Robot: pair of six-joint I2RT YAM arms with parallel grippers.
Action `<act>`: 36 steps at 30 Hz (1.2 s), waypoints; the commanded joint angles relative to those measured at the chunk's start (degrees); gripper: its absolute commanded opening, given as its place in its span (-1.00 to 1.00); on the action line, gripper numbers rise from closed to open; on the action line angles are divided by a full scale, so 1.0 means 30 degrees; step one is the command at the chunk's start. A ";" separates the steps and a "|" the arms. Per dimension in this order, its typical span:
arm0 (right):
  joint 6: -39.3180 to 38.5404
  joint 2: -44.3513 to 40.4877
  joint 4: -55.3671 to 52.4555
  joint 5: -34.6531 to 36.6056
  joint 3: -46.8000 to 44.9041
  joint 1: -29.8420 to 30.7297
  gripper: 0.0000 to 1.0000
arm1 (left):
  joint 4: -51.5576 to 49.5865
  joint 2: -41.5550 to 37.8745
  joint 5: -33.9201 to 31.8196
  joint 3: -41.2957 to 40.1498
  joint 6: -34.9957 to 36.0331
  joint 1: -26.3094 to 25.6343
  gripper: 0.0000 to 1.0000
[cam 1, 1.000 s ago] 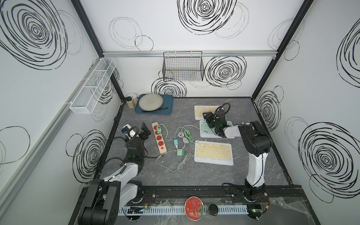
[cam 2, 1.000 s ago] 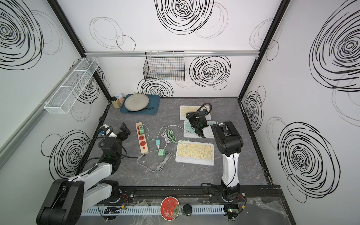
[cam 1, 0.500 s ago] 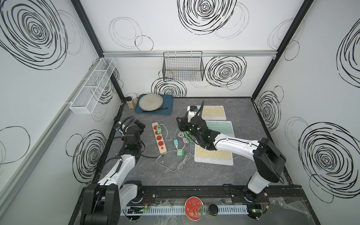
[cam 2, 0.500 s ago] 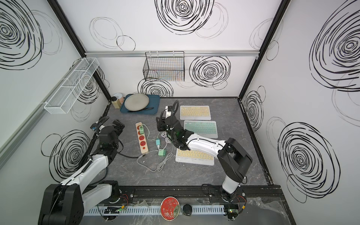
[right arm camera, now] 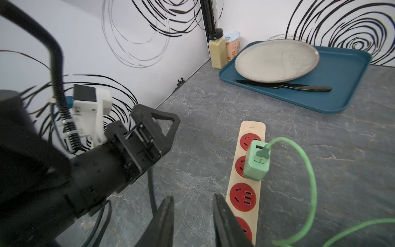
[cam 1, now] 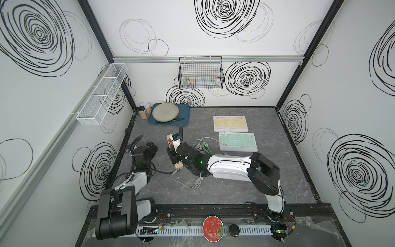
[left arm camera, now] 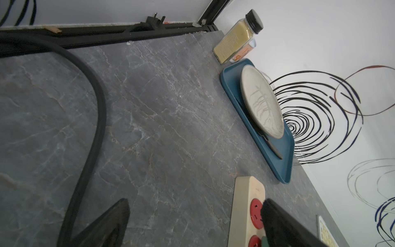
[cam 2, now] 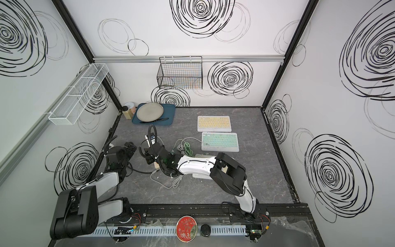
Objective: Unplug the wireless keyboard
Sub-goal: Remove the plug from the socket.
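A mint-green keyboard [cam 1: 237,141] lies at the mid right, with a white cable [cam 1: 210,139] running to its left edge. On the beige power strip [right arm camera: 250,171] with red sockets stands a green charger [right arm camera: 256,162] with a green cable [right arm camera: 307,171] plugged into it. My right gripper [right arm camera: 192,205] hangs low just beside the strip, short of the charger, open by a narrow gap with nothing in it. My left gripper [left arm camera: 196,211] is wide open left of the strip; one of its fingers [left arm camera: 275,216] overlaps the strip's end.
A yellow keyboard [cam 1: 230,123] lies behind the green one; another keyboard [cam 2: 199,156] is mostly hidden under my right arm. Loose white and green cables [cam 1: 203,146] coil mid-table. A blue tray [cam 1: 184,115] with plate and knife, plus a spice jar [right arm camera: 217,51], fills the back left corner.
My right arm has swung from the keyboards on the right across to the power strip on the left, and its jaws have narrowed. The left gripper stays wide open by the strip.
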 commanded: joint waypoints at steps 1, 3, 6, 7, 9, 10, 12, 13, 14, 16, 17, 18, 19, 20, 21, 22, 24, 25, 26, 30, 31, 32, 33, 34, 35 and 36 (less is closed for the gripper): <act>0.0532 0.0936 -0.1805 0.0669 0.1297 -0.0432 -0.24 | 0.0734 -0.0802 -0.0238 0.0569 0.0459 -0.0028 0.99; 0.1060 0.1270 -0.1872 0.0747 0.1391 -0.0614 -0.10 | 0.1093 -0.0798 -0.0096 0.0456 0.0459 -0.0130 0.99; 0.1525 0.1576 -0.1741 0.1022 0.1284 -0.0891 -0.07 | 0.1187 -0.0897 -0.0340 0.0444 0.0518 -0.0233 0.99; 0.1607 0.1709 -0.1784 0.1124 0.1394 -0.0978 -0.05 | 0.1062 -0.0936 -0.0430 0.0479 0.0518 -0.0255 0.99; 0.1838 0.2101 -0.2106 0.1125 0.1808 -0.1213 -0.03 | 0.0876 -0.1073 -0.0677 0.0476 0.0576 -0.0410 0.99; 0.1999 0.2274 -0.2235 0.1153 0.1987 -0.1325 -0.03 | 0.0688 -0.1113 -0.0871 0.0481 0.0576 -0.0491 0.99; 0.2272 0.2603 -0.2240 0.1290 0.2198 -0.1544 0.01 | 0.0639 -0.1187 -0.0977 0.0510 0.0633 -0.0584 0.99; 0.2385 0.2743 -0.2181 0.1342 0.2286 -0.1633 0.03 | 0.0045 -0.1166 -0.0959 0.0537 0.0657 -0.0600 0.99; 0.2487 0.2934 -0.2144 0.1342 0.2457 -0.1747 0.05 | -0.0194 -0.1115 -0.0866 0.0610 0.0635 -0.0600 0.99; 0.2667 0.3427 -0.2317 0.1110 0.3011 -0.2003 0.06 | -0.0798 -0.0949 -0.0541 0.0849 0.0471 -0.0644 0.99; 0.2673 0.3706 -0.2456 0.0895 0.3442 -0.2105 0.06 | -0.1022 -0.0804 -0.0245 0.0959 0.0381 -0.0687 0.99; 0.2655 0.3997 -0.2702 0.0861 0.3872 -0.2190 0.06 | -0.1185 -0.0659 0.0008 0.1008 0.0290 -0.0757 0.99; 0.2642 0.4234 -0.2946 0.0863 0.4233 -0.2227 0.06 | -0.1276 -0.0541 0.0210 0.1032 0.0209 -0.0815 0.99; 0.2548 0.4458 -0.3093 0.0840 0.4631 -0.2272 0.06 | -0.1298 -0.0430 0.0403 0.1010 0.0167 -0.0917 0.99; 0.2454 0.4603 -0.3153 0.0803 0.4887 -0.2276 0.06 | -0.1380 -0.0367 0.0436 0.0990 0.0166 -0.1041 0.99; 0.2410 0.4709 -0.3157 0.0853 0.5048 -0.2286 0.07 | -0.1455 -0.0348 0.0295 0.0979 0.0166 -0.1157 0.99; 0.2291 0.5026 -0.3143 0.0755 0.5498 -0.2313 0.07 | -0.1461 -0.0137 0.0229 0.1022 0.0196 -0.1367 0.99; 0.2293 0.5216 -0.3322 0.0742 0.5781 -0.2312 0.07 | -0.1481 0.0059 0.0415 0.1087 0.0196 -0.1394 0.99; 0.2319 0.5432 -0.3575 0.0750 0.6141 -0.2297 0.07 | -0.1492 0.0299 0.0664 0.1194 0.0222 -0.1456 0.99; 0.2459 0.6043 -0.4114 0.0916 0.6886 -0.2216 -0.03 | -0.1421 0.1347 0.0925 0.1491 0.0141 -0.1751 1.00; 0.2489 0.6108 -0.4107 0.0920 0.6888 -0.2207 -0.05 | -0.1450 0.1573 0.0711 0.1532 0.0164 -0.1814 1.00; 0.2560 0.6165 -0.4092 0.0932 0.6898 -0.2177 -0.07 | -0.1454 0.1750 0.0545 0.1605 0.0224 -0.1873 1.00; 0.2605 0.6253 -0.4099 0.0977 0.6915 -0.2168 -0.09 | -0.1515 0.1906 0.0471 0.1691 0.0296 -0.1903 1.00; 0.2684 0.6311 -0.4102 0.0949 0.6952 -0.2191 -0.10 | -0.1576 0.2072 0.0456 0.1808 0.0396 -0.1932 1.00; 0.2700 0.6441 -0.4128 0.0898 0.7047 -0.2198 -0.11 | -0.1661 0.2226 0.0490 0.1926 0.0473 -0.1943 1.00; 0.2715 0.6598 -0.4251 0.0858 0.7224 -0.2199 -0.11 | -0.1690 0.2331 0.0505 0.2014 0.0517 -0.1989 1.00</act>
